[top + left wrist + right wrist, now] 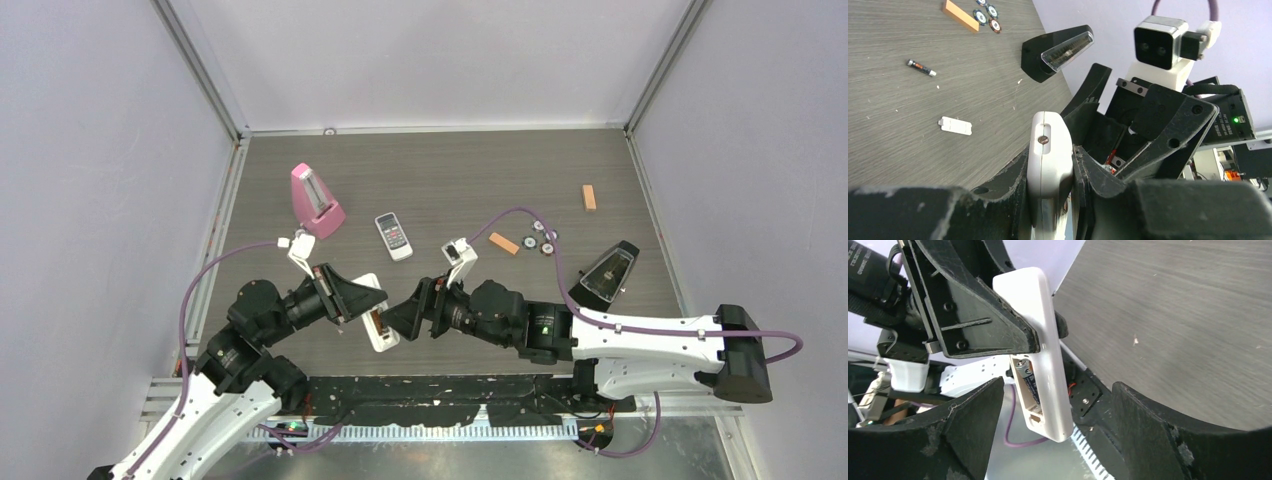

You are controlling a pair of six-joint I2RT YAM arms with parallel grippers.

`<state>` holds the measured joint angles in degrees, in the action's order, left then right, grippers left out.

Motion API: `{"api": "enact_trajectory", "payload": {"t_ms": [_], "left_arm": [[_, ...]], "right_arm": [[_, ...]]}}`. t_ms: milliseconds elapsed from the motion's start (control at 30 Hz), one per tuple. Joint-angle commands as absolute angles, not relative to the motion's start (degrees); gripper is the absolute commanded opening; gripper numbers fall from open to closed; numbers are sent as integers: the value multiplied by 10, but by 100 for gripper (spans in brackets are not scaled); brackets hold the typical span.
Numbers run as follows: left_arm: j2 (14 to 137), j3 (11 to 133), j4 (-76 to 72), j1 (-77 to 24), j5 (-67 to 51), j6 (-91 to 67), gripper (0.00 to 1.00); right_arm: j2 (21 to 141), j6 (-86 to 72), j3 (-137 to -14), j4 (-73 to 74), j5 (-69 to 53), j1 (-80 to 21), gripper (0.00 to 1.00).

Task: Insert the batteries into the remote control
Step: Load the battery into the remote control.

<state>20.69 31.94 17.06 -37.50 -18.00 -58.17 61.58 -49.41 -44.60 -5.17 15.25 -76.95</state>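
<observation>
Remote control: moulded in smooth white plastic with a faint sheen, a small metal screw head being set in its end; the battery seated in its bay is wrapped in glossy printed film and capped in bright metal. The fingers of the right gripper are formed in matt black plastic, roughened and scuffed grey along the edges. Table: finished in matt, dark grey wood-grain laminate, on which a smooth white plastic cover and a black housing with a glossy clear face are laid.
</observation>
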Motion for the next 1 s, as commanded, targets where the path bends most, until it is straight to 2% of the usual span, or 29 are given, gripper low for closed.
{"api": "enact_trajectory", "payload": {"t_ms": [0,167,533,867,967], "left_arm": [[219,346,149,-377,-213,-558,0],[223,345,137,-377,-227,-556,0],[234,342,105,-376,-266,-552,0],[226,348,103,-376,-254,-562,0],[224,353,104,-376,-252,-566,0]], "right_arm": [[622,-541,-437,-132,105,-761,84],[623,-560,-424,-148,92,-748,82],[643,-603,-392,-222,37,-719,68],[656,-615,-367,-256,9,-715,47],[666,-607,-367,-266,-21,-715,36]]}}
